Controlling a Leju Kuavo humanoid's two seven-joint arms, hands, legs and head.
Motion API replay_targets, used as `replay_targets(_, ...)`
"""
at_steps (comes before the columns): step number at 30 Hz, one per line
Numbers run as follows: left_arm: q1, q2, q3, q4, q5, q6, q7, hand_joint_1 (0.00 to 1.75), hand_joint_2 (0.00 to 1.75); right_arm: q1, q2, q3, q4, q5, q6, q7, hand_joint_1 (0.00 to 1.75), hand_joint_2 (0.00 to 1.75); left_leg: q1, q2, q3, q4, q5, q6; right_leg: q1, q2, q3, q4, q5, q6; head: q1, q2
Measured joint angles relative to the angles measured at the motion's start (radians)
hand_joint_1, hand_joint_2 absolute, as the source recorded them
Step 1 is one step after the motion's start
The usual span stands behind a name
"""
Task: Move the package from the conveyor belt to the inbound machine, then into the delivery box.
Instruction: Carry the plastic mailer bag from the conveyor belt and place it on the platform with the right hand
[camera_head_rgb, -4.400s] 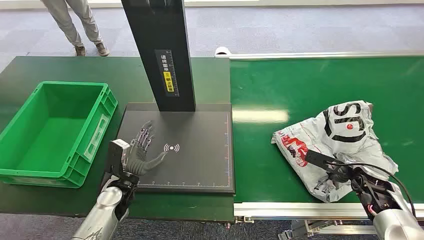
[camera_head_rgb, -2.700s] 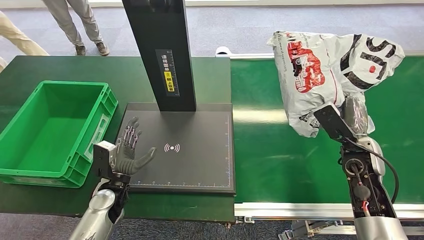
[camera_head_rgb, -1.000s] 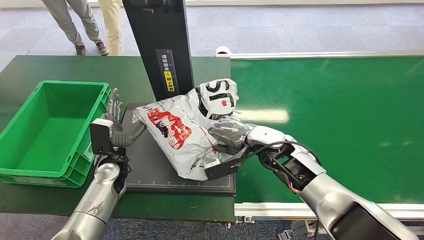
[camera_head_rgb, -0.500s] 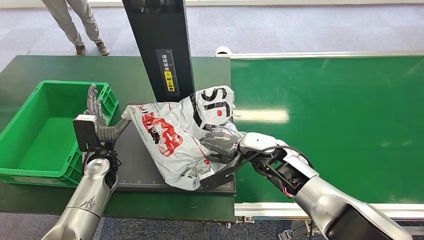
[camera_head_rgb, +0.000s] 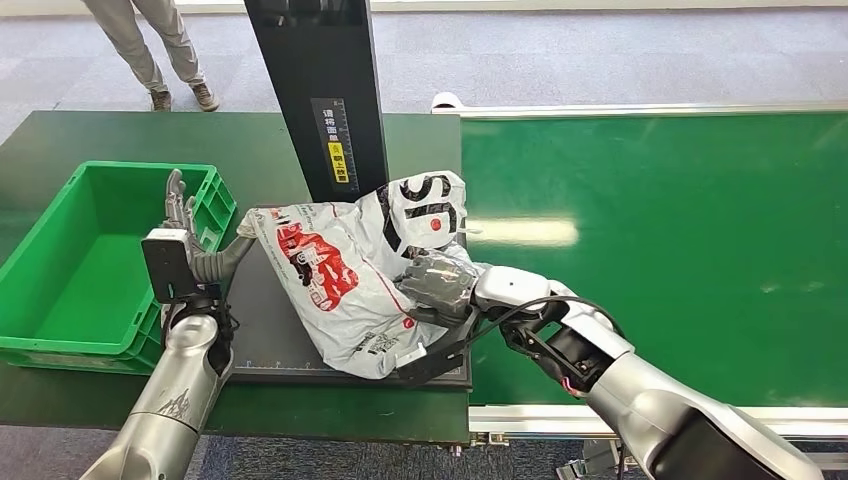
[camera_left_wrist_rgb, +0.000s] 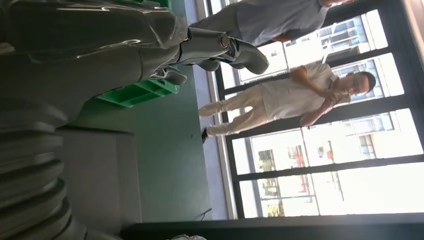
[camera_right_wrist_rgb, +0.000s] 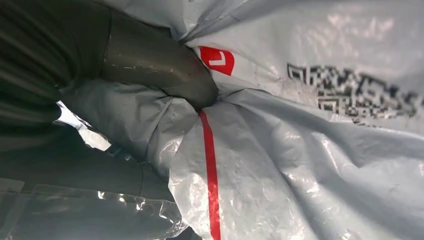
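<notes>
Nearest the camera, the right hand (camera_head_rgb: 440, 283) grips the crumpled package (camera_head_rgb: 345, 270), fingers closed into its plastic, on the inbound machine (camera_head_rgb: 275, 330), while beyond the bag's far corner the left hand (camera_head_rgb: 190, 245) stands upright, fingers spread, by the delivery box (camera_head_rgb: 60, 340).

So the right hand (camera_head_rgb: 440, 285) has hauled the package (camera_head_rgb: 350, 270) off the conveyor belt (camera_head_rgb: 680, 220) onto the inbound machine (camera_head_rgb: 265, 330), and the left hand (camera_head_rgb: 190, 245) has lifted off toward the delivery box (camera_head_rgb: 60, 270).
</notes>
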Motion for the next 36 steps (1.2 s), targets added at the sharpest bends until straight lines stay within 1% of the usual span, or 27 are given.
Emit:
replay_targets(4, -0.017, 0.004, 0.031, 0.026, -0.007, 0.07, -0.022, 0.0, 1.75, -0.018, 0.018, 0.025, 0.013, 0.04, -0.033, 0.015, 1.75, 1.75, 0.0, 0.0, 0.0, 0.0, 0.0, 0.0, 0.0, 0.0, 0.0, 0.0, 0.0, 0.0, 0.0, 0.0)
replay_targets(9, -0.033, 0.017, 0.075, 0.068, -0.052, 0.212, -0.051, 0.0, 1.75, -0.049, 0.047, 0.049, 0.049, 0.051, -0.042, 0.018, 1.75, 1.75, 0.0, 0.0, 0.0, 0.0, 0.0, 0.0, 0.0, 0.0, 0.0, 0.0, 0.0, 0.0, 0.0, 0.0)
replay_targets(13, -0.054, 0.035, 0.111, 0.123, -0.072, 0.247, -0.053, 0.0, 1.75, -0.061, 0.055, 0.064, 0.061, 0.044, -0.043, 0.022, 1.75, 1.75, 0.0, 0.0, 0.0, 0.0, 0.0, 0.0, 0.0, 0.0, 0.0, 0.0, 0.0, 0.0, 0.0, 0.0)
replay_targets(17, -0.082, 0.048, 0.125, 0.198, -0.129, 0.268, -0.053, 0.0, 1.75, -0.061, 0.051, 0.066, 0.066, 0.024, -0.059, 0.025, 1.75, 1.75, 0.0, 0.0, 0.0, 0.0, 0.0, 0.0, 0.0, 0.0, 0.0, 0.0, 0.0, 0.0, 0.0, 0.0)
replay_targets(20, -0.1, 0.045, 0.144, 0.248, -0.243, 0.277, -0.053, 0.0, 1.75, -0.063, 0.05, 0.064, 0.066, 0.018, -0.07, 0.025, 1.75, 1.75, 0.0, 0.0, 0.0, 0.0, 0.0, 0.0, 0.0, 0.0, 0.0, 0.0, 0.0, 0.0, 0.0, 0.0)
replay_targets(23, -0.114, 0.037, 0.199, 0.28, -0.385, 0.279, -0.047, 0.0, 1.75, -0.063, 0.048, 0.063, 0.066, 0.013, -0.078, 0.024, 1.75, 1.75, 0.0, 0.001, 0.0, 0.0, 0.0, 0.0, 0.0, 0.001, 0.0, 0.0, 0.0, 0.0, 0.0, 0.0)
replay_targets(26, -0.125, 0.025, 0.26, 0.301, -0.464, 0.281, -0.042, 0.0, 1.75, -0.064, 0.046, 0.062, 0.066, 0.007, -0.08, 0.016, 1.75, 1.75, 0.0, 0.0, 0.0, 0.0, 0.0, 0.0, 0.0, 0.001, -0.001, 0.0, 0.0, 0.0, 0.0, 0.0)
replay_targets(28, -0.134, 0.016, 0.297, 0.317, -0.472, 0.276, -0.047, 0.0, 1.75, -0.065, 0.046, 0.06, 0.068, -0.003, -0.082, 0.002, 1.75, 1.75, 0.0, 0.0, 0.0, 0.0, 0.0, 0.0, 0.0, 0.001, -0.001, 0.0, 0.0, 0.0, 0.0, 0.0)
replay_targets(30, -0.142, 0.006, 0.324, 0.332, -0.446, 0.259, -0.051, 0.0, 1.75, -0.064, 0.048, 0.06, 0.071, -0.015, -0.091, -0.019, 1.75, 1.75, 0.0, 0.0, 0.0, 0.0, 0.0, 0.0, 0.0, 0.001, -0.001, 0.0, 0.0, 0.0, 0.0, 0.0)
replay_targets(33, -0.146, -0.008, 0.33, 0.342, -0.389, 0.227, -0.053, 0.0, 1.75, -0.062, 0.059, 0.059, 0.084, -0.029, -0.128, -0.05, 1.75, 1.75, 0.0, 0.0, 0.0, 0.0, 0.0, 0.0, 0.0, 0.001, -0.001, 0.0, 0.0, 0.0, 0.0, 0.0)
replay_targets(34, -0.146, -0.013, 0.328, 0.343, -0.375, 0.219, -0.053, 0.0, 1.75, -0.061, 0.065, 0.059, 0.09, -0.032, -0.14, -0.057, 1.48, 1.75, 0.0, 0.0, 0.0, 0.0, 0.0, 0.0, 0.0, 0.001, -0.001, 0.0, 0.0, 0.0, 0.0, 0.0)
replay_targets(36, -0.147, -0.022, 0.322, 0.344, -0.359, 0.211, -0.053, 0.0, 1.75, -0.058, 0.075, 0.058, 0.101, -0.034, -0.152, -0.062, 0.62, 1.75, 0.0, 0.0, 0.0, 0.0, 0.0, 0.0, 0.0, 0.001, -0.001, 0.0, 0.0, 0.0, 0.0, 0.0)
